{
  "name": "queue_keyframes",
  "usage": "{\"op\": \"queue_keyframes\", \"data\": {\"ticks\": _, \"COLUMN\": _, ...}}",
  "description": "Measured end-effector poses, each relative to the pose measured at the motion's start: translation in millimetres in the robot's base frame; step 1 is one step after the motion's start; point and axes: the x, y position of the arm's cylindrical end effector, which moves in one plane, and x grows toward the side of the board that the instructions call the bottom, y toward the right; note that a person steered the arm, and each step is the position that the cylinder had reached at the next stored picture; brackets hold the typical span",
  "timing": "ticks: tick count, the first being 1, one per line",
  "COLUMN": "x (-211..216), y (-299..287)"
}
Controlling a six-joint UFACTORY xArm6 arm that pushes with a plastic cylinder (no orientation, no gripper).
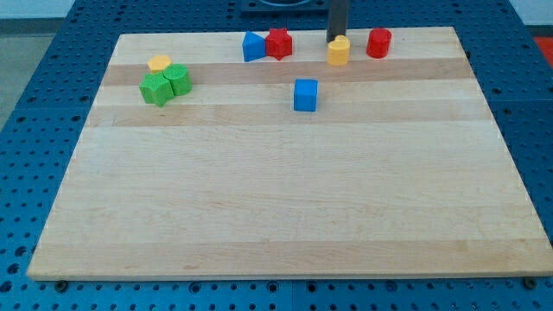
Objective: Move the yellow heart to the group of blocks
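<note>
Two yellow blocks show, and the one by my tip is the heart. One yellow block [339, 51] stands near the view's top, right of centre, and my tip [335, 40] is right behind it on its top side, touching or almost touching. The other yellow block [159, 63] sits at the top left against two green blocks [156, 90] [179, 79], forming a tight group. The rod comes down from the view's top edge.
A red cylinder [378, 42] stands just right of the yellow block by my tip. A blue block [253, 47] and a red star [278, 43] touch each other to its left. A blue cube [305, 95] stands alone below them. The board's top edge [397, 29] is close behind.
</note>
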Motion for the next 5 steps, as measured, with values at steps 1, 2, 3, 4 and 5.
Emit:
{"op": "queue_keyframes", "data": {"ticks": 1, "x": 23, "y": 27}}
{"op": "queue_keyframes", "data": {"ticks": 2, "x": 44, "y": 30}}
{"op": "queue_keyframes", "data": {"ticks": 3, "x": 52, "y": 20}}
{"op": "queue_keyframes", "data": {"ticks": 4, "x": 65, "y": -3}}
{"op": "queue_keyframes", "data": {"ticks": 5, "x": 69, "y": -49}}
